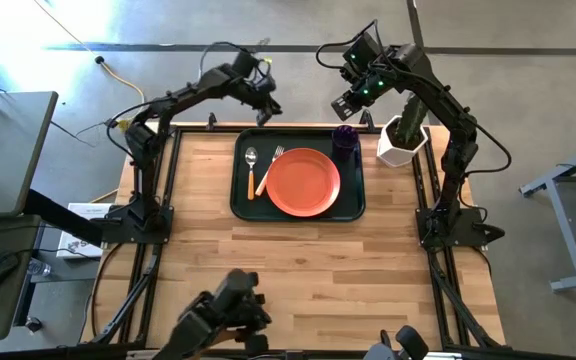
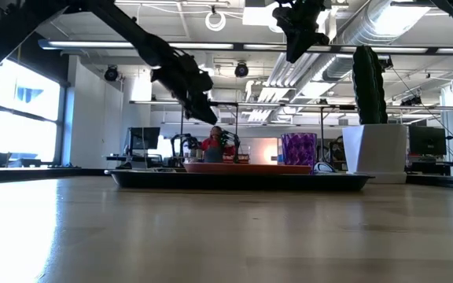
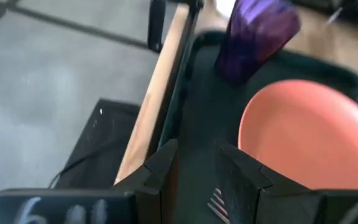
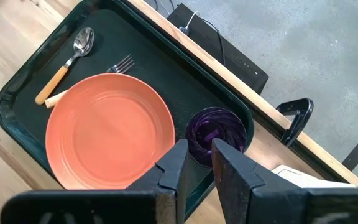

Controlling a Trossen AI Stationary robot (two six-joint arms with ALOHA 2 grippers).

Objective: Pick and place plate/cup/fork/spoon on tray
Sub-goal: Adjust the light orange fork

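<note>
The dark green tray [image 1: 240, 205] lies at the table's far middle. On it are the orange plate [image 1: 303, 181], the purple cup [image 1: 345, 138] upright at its far right corner, the spoon [image 1: 251, 165] and the fork [image 1: 273, 160] at its left. The plate's edge covers the middle of the fork [image 4: 123, 63]. My left gripper [image 1: 268, 108] hangs above the tray's far left edge, slightly open and empty [image 3: 197, 162]. My right gripper [image 1: 343, 105] hangs high above the cup [image 4: 216, 134], narrowly open and empty [image 4: 199, 162].
A white planter with a green cactus [image 1: 403, 140] stands just right of the tray, near the right arm. A black clamp [image 4: 297, 118] sits on the table's far edge. A person [image 2: 215, 145] shows far off in the room. Bare wood lies in front of the tray.
</note>
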